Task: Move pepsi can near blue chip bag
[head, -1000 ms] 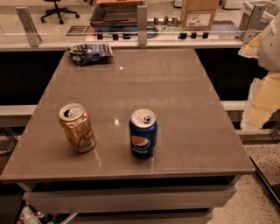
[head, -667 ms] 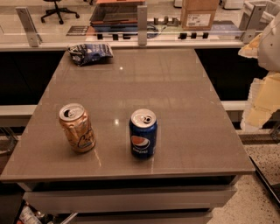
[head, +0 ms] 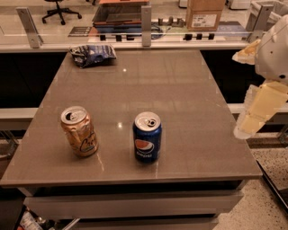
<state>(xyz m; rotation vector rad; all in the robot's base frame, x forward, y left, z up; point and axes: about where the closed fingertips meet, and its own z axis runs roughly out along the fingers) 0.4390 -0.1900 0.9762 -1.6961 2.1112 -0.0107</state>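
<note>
The pepsi can [head: 147,143], dark blue with a round red-white-blue logo and a silver top, stands upright near the front middle of the grey table [head: 180,99]. The blue chip bag [head: 92,55], dark blue wrinkled foil, lies at the table's far left corner. My gripper [head: 258,110] hangs at the right edge of the view, beyond the table's right side. It is well right of the can, apart from it, and holds nothing that I can see.
An orange-tan can [head: 79,131] with dark script stands upright left of the pepsi can. A glass-and-post barrier [head: 146,20] runs along the table's far edge, with a cardboard box [head: 205,13] behind it. The table ends at the right, with the floor below.
</note>
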